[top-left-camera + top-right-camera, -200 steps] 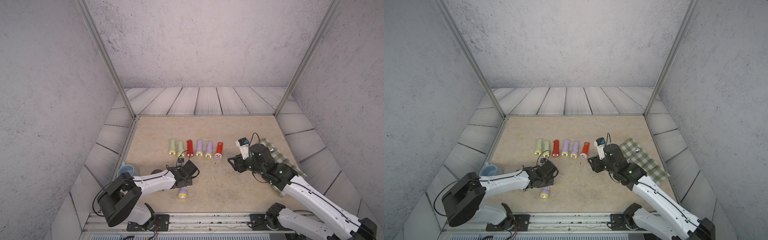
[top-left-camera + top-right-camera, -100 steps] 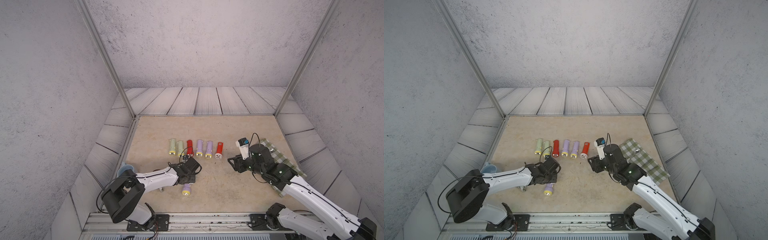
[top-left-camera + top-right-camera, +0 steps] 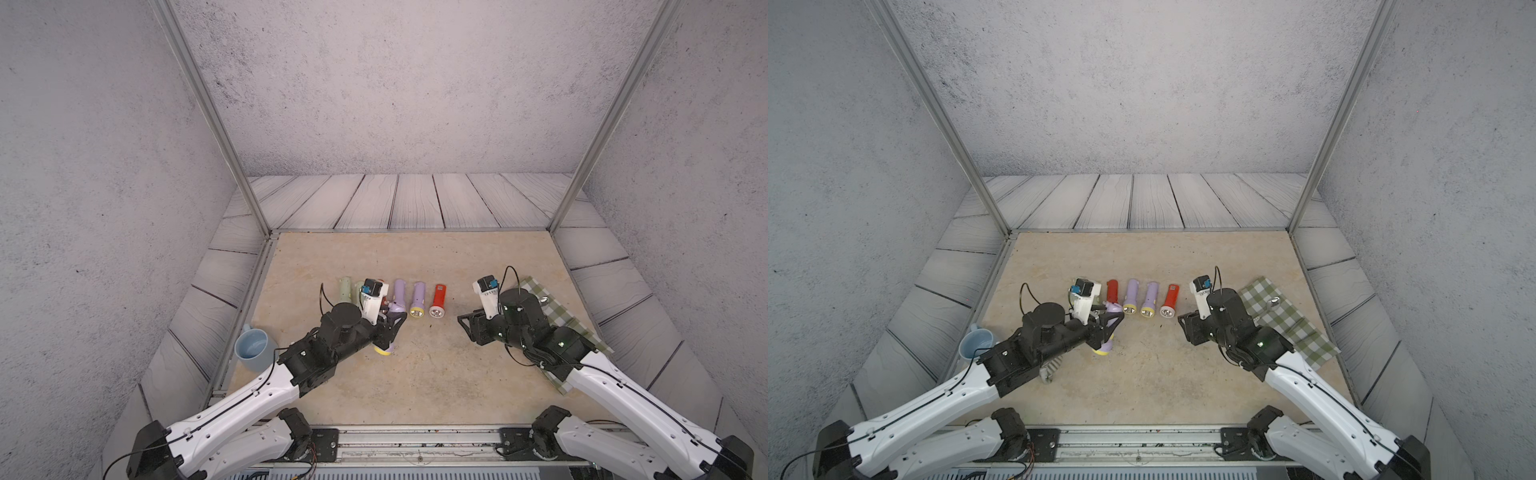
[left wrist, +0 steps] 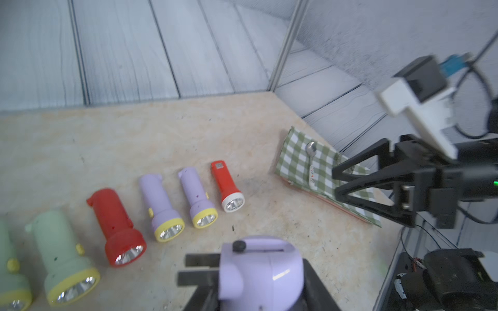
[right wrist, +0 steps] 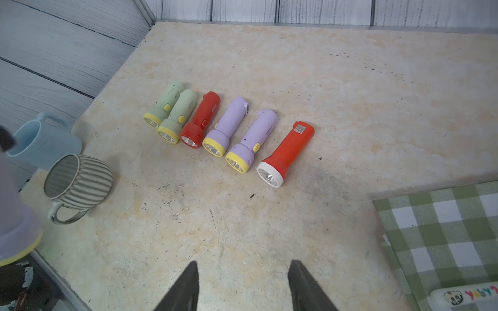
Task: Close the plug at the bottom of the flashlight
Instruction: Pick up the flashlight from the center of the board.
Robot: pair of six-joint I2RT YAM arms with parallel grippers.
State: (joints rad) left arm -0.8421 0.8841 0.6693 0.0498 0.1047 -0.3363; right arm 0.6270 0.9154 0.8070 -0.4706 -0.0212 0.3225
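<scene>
My left gripper point(image 3: 388, 328) is shut on a purple flashlight point(image 3: 394, 308) with a yellow head and holds it above the table, tilted with the head down, in both top views point(image 3: 1112, 309). The left wrist view shows its rounded bottom end point(image 4: 260, 269) between the black jaws. Two flat metal plug prongs point(image 4: 200, 260) stick out sideways from that end, beside a small black knob point(image 4: 239, 245). My right gripper point(image 5: 244, 265) is open and empty, high over bare table to the right of the flashlight point(image 3: 465, 324).
Several flashlights point(image 5: 234, 126) lie in a row mid-table: green, red and purple, then an orange-red one with a white head. A blue mug point(image 3: 253, 353) and a tipped striped cup point(image 5: 78, 183) sit at the left edge. A green checked cloth point(image 3: 561, 316) with a spoon lies right.
The left gripper closed on the purple flashlight lying on the table and has lifted it up toward the row. The right arm has barely moved.
</scene>
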